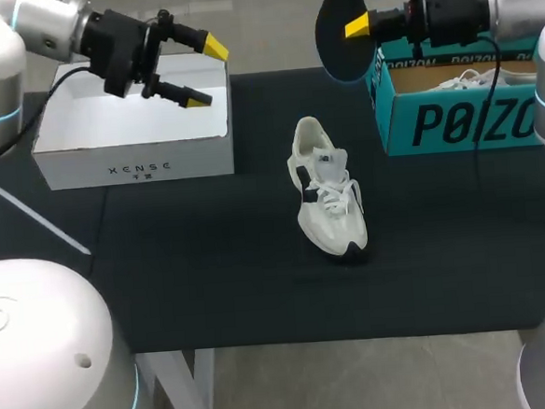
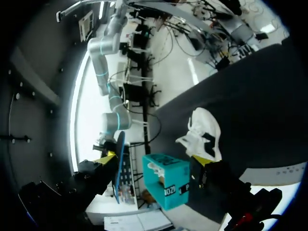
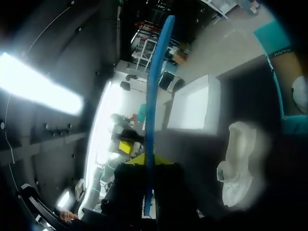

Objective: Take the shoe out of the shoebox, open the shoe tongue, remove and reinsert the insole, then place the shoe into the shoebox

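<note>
A white sneaker (image 1: 328,191) lies on the black mat (image 1: 211,265) in the middle, toe towards the front. My right gripper (image 1: 361,25) hangs above the back right, shut on a dark insole (image 1: 338,31) with a blue edge, held upright. In the right wrist view the insole (image 3: 156,96) stands edge-on between the fingers (image 3: 139,160), with the sneaker (image 3: 238,168) below and beside it. My left gripper (image 1: 205,72) is open and holds nothing, above the white box (image 1: 132,130). In the left wrist view the sneaker (image 2: 204,134) and the insole (image 2: 119,163) lie ahead of the gripper.
The open white box stands at the back left. A teal shoebox (image 1: 453,117) at the back right holds another white shoe (image 1: 470,80). The teal shoebox (image 2: 166,180) also shows in the left wrist view.
</note>
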Controlling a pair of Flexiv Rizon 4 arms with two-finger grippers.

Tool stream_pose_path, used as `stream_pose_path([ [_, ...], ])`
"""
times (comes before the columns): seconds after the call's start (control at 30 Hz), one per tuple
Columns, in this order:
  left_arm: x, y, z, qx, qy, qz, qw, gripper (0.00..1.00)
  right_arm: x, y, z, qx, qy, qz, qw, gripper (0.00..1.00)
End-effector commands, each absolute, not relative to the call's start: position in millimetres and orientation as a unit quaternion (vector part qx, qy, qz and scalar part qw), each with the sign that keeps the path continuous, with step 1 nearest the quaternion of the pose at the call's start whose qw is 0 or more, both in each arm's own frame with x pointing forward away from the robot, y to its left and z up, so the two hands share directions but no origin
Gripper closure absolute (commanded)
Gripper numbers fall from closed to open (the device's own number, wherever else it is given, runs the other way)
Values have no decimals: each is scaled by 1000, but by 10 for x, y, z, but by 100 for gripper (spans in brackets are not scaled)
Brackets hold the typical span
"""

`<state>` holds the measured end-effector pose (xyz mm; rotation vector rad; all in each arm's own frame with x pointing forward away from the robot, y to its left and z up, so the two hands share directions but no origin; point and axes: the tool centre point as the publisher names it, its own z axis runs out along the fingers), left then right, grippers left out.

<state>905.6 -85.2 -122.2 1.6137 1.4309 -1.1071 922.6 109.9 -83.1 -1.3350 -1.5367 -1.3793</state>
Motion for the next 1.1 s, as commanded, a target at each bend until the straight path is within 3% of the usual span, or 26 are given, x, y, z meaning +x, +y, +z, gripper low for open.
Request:
stream_pose_path([
  [0.03,8778,-395,-1165,602,586,-412,354,0,9218,1092,-808,-514,-591,-525,333,100],
  [0.43,8417,61,-1150,567,633,-377,368,0,9153,1123,-765,-512,-595,-529,322,100],
  [1.1,8409,148,-1206,567,645,-369,356,0,9209,1147,-802,-513,-603,-536,294,100],
])
